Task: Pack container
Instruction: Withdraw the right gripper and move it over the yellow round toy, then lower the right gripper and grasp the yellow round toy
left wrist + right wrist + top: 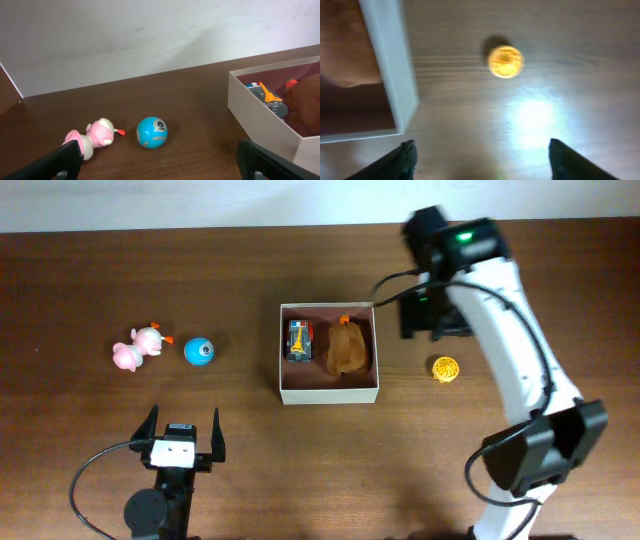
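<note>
The container [329,393] sits mid-table, a square box with cream-white walls and a reddish-brown inside. It holds a small toy car [299,341] and a brown plush toy [349,347]. The container also shows in the left wrist view [260,112] and the right wrist view [390,75]. A pink pig toy [137,348] and a blue ball [199,351] lie to the left. A yellow ball [445,368] lies right of the box. My right gripper [480,160] is open and empty above the table near the yellow ball [505,61]. My left gripper [160,162] is open and empty at the front left.
The table's far edge meets a white wall [125,35]. The pig [95,137] and blue ball [152,132] lie ahead of the left gripper. A bright light glare [535,117] shows on the wood under the right gripper.
</note>
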`<state>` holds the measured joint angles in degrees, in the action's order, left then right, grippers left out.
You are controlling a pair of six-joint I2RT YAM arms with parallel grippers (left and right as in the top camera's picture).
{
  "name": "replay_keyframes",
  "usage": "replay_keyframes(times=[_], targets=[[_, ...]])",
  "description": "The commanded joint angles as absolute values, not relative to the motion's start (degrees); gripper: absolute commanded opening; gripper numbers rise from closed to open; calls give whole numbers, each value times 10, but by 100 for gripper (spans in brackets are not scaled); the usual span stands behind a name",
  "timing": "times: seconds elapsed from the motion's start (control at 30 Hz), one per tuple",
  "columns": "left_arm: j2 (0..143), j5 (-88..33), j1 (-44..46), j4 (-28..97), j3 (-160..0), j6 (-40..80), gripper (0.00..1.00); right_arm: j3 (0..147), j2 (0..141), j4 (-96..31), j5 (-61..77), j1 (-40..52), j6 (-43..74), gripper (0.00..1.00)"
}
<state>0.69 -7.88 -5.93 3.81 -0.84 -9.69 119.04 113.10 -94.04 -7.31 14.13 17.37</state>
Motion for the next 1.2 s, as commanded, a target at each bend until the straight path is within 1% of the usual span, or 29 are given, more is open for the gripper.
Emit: replay_keyframes(times=[0.0,0.13,0.43,0.5,0.93,1.17], targets=[[3,-76,-57,39,-5,-104,100,1185,1105,-945,-68,103,161,81],[3,-76,-57,39,-5,-104,99,1136,1106,-914,-47,75,149,81],[3,-76,-57,39,-5,-104,100,903,1106,-738,13,29,137,80],[3,-76,-57,39,-5,-104,100,874,1106,-713,16,20,137,80],[3,-76,-57,39,-5,-104,100,770,1106,-543,30,6,107,81],[3,-76,-57,39,-5,-104,99,752,1109,-513,12,4,107,81]])
